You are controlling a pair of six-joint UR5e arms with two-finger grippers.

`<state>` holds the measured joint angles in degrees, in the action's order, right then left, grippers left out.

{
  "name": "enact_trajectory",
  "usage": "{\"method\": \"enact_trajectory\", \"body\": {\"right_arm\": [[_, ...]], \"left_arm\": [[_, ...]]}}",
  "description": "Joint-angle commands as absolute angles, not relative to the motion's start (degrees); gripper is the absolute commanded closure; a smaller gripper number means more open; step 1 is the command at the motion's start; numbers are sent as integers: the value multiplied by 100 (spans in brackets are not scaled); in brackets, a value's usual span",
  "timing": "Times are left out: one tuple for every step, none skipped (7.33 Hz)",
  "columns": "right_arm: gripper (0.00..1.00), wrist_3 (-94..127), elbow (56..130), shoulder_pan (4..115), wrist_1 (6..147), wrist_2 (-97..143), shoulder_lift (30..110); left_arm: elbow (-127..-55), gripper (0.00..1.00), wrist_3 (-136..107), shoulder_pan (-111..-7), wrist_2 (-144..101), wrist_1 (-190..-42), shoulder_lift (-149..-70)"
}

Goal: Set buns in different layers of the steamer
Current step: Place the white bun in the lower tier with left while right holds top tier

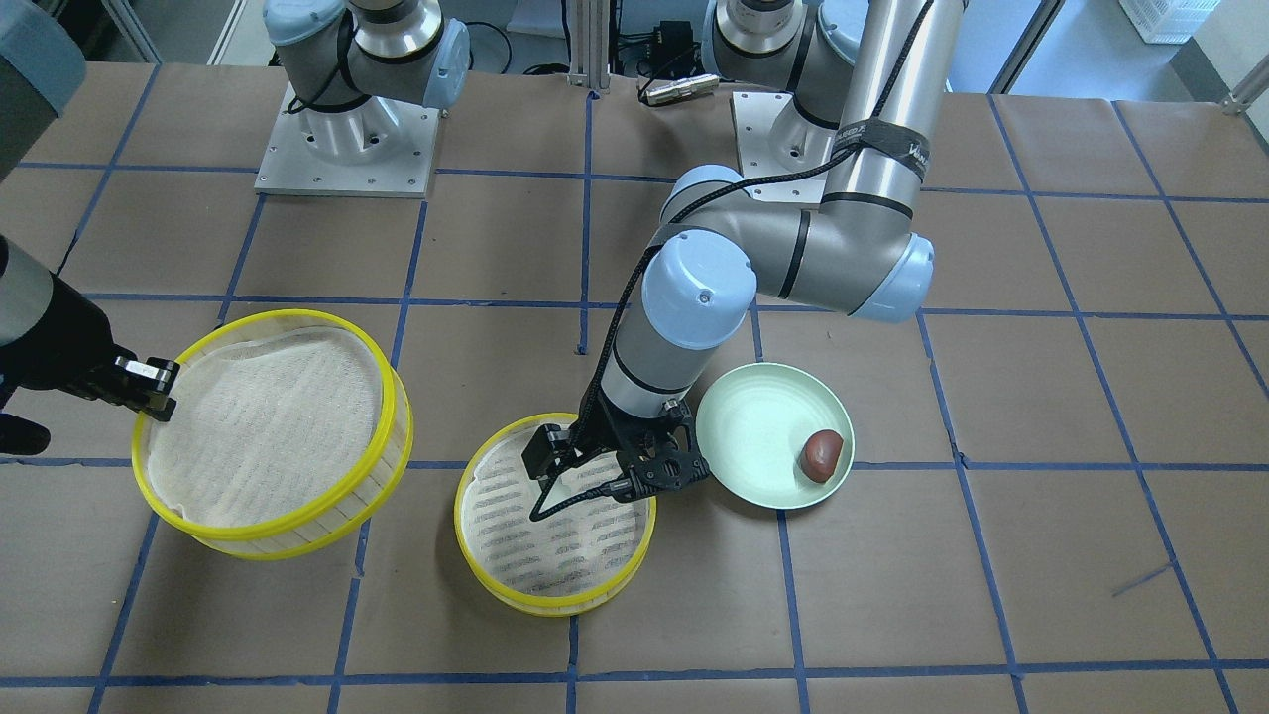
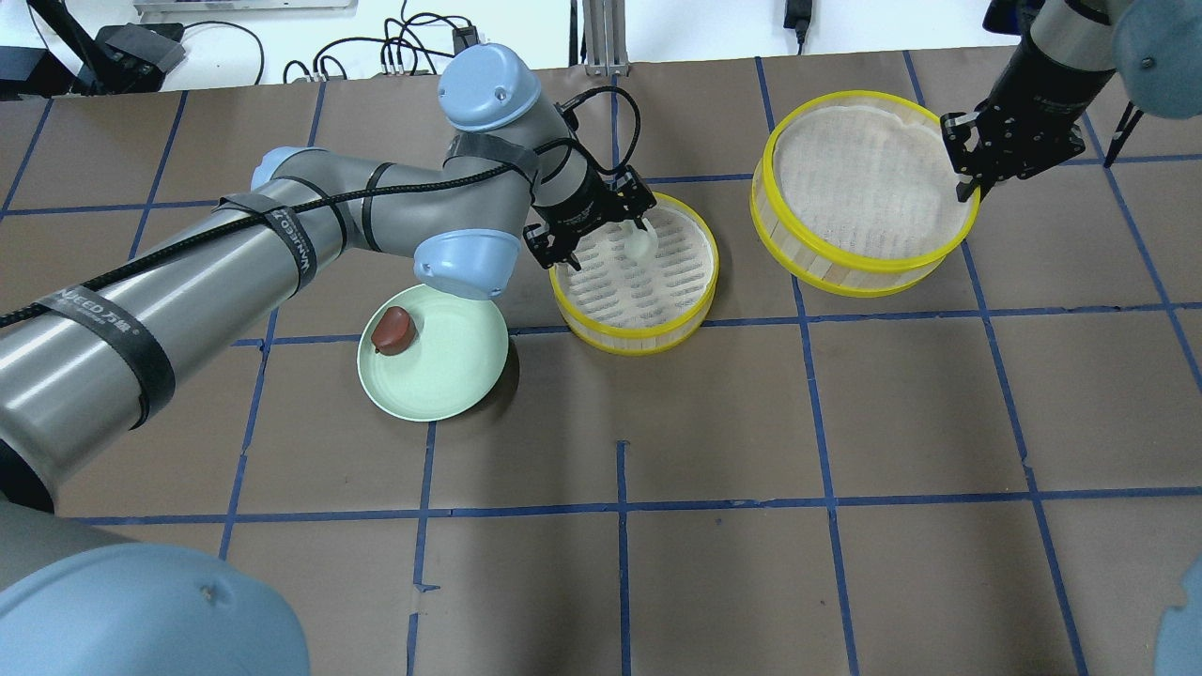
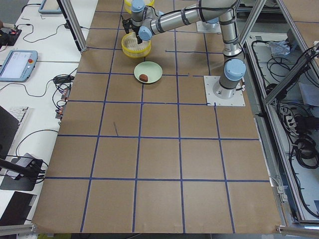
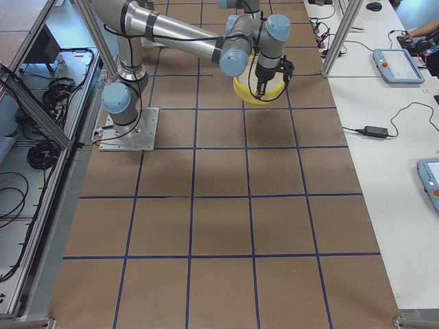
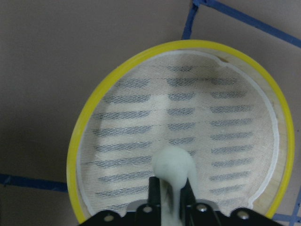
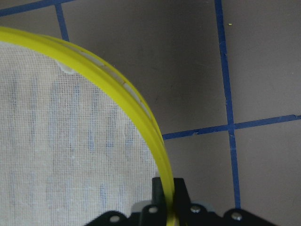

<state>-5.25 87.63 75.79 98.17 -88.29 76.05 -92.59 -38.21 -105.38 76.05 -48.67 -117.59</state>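
The white bun [image 5: 173, 165] is released by the left gripper [image 5: 170, 190] above the tray [image 5: 211, 117] beside the plate [image 2: 441, 376]; the farther tray [image 2: 864, 178], seemingly tilted, is pinched at its rim by the right gripper [image 6: 168, 188].

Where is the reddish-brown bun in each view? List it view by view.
Front-facing: bun right of centre.
Overhead: bun left of centre.
Exterior left: bun upper part, left of centre.
Exterior right: absent.
Left wrist: absent.
Right wrist: absent.
Landmark: the pale green plate it lies on.

White bun [image 5: 173, 165] seemingly touching tray [image 5: 225, 117]; brown bun [image 1: 822, 455] apart.
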Motion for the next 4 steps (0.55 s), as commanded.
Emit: {"method": "enact_trajectory", "body": {"right_arm": [[99,-501,8815,7585,9835,-8824,7611],[98,-501,8815,7576,9835,-8824,7611],[98,-510,8807,7585,9835,-8824,7611],[98,-501,8807,7585,9835,-8824,7611]], "left_arm": [[-9281,0,-3727,-10538,7768,-4895,-11742],[-9273,0,-3718,-10538,7848,-4896,-11751],[-9368,0,-3718,-10538,7840,-4887,-11751],[-9300,0,-3735,-10538,7822,-4843,-11760]]}}
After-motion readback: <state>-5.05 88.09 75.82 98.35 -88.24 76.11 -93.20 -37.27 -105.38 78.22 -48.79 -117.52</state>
